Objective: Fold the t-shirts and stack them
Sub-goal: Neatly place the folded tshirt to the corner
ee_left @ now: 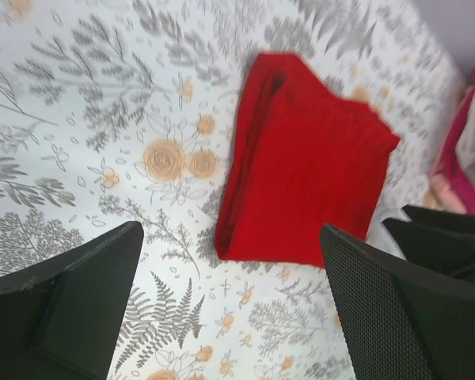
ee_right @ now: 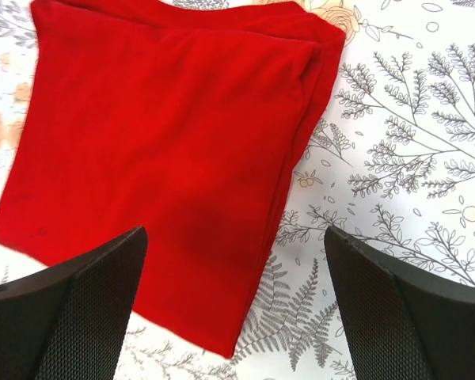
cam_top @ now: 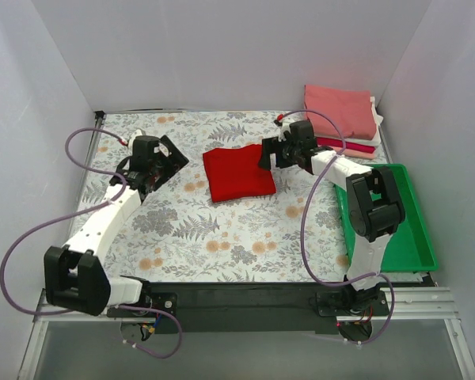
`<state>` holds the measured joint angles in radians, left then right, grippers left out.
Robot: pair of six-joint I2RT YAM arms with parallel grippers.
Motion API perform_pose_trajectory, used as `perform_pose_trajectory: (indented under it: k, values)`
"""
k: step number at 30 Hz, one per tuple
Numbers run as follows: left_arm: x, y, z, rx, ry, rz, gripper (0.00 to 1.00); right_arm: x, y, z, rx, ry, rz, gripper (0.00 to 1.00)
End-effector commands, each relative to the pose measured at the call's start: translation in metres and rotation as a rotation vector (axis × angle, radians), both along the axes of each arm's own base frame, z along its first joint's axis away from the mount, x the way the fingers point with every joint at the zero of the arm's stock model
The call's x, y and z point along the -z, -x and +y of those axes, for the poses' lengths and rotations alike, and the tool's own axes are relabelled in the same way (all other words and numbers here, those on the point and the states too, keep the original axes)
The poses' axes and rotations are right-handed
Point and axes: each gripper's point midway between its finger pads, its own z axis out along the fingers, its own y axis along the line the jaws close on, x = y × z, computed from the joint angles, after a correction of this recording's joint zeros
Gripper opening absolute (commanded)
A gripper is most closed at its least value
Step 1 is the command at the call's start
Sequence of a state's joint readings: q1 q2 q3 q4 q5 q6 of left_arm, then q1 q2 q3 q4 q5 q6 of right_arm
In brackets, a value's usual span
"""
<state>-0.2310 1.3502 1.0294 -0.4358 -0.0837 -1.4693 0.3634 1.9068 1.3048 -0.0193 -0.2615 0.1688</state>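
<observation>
A bright red t-shirt (cam_top: 237,174) lies folded into a rectangle in the middle of the floral table; it also shows in the left wrist view (ee_left: 309,182) and the right wrist view (ee_right: 166,158). A stack of folded t-shirts (cam_top: 344,119), salmon-pink on top with white, crimson and peach layers below, sits at the back right. My left gripper (cam_top: 170,162) is open and empty, left of the red shirt. My right gripper (cam_top: 269,154) is open and empty, just above the red shirt's right edge.
A green plastic tray (cam_top: 416,237) stands at the right, beside the right arm. White walls enclose the table on the left, back and right. The floral cloth (cam_top: 222,237) covers the table.
</observation>
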Motion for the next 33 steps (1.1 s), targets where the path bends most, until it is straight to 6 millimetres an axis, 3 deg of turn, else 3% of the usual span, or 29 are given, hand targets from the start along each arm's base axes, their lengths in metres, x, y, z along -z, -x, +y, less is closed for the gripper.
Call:
perform_pose_trajectory:
  k: [1,5,12,20,22,23,25,29,33]
  values:
    - [-0.031,0.006,0.032,-0.145,-0.068,-0.107,0.94,0.005,-0.019,0.000,0.034,0.086,-0.087,0.98]
    - [-0.045,0.015,0.044,-0.196,-0.081,-0.156,0.94,0.017,-0.022,0.007,0.025,0.084,-0.060,0.95]
    - [-0.043,0.023,0.051,-0.223,-0.092,-0.151,0.94,0.039,-0.019,0.016,0.012,0.156,-0.049,0.84]
    - [-0.044,0.029,0.059,-0.257,-0.111,-0.158,0.94,0.079,0.004,0.034,-0.014,0.233,0.052,0.58]
    - [-0.045,0.031,0.062,-0.267,-0.118,-0.166,0.94,0.086,0.009,0.040,-0.026,0.248,0.063,0.48]
    - [-0.045,0.032,0.063,-0.271,-0.121,-0.167,0.94,0.084,0.007,0.043,-0.030,0.251,0.055,0.38]
    - [-0.046,0.032,0.064,-0.274,-0.121,-0.170,0.94,0.088,0.008,0.045,-0.043,0.281,0.051,0.29]
    - [-0.045,0.034,0.067,-0.289,-0.129,-0.173,0.94,0.072,-0.014,0.041,-0.054,0.365,-0.041,0.07]
    - [-0.041,0.035,0.072,-0.313,-0.143,-0.162,0.94,0.037,-0.049,0.013,-0.006,0.566,-0.215,0.01]
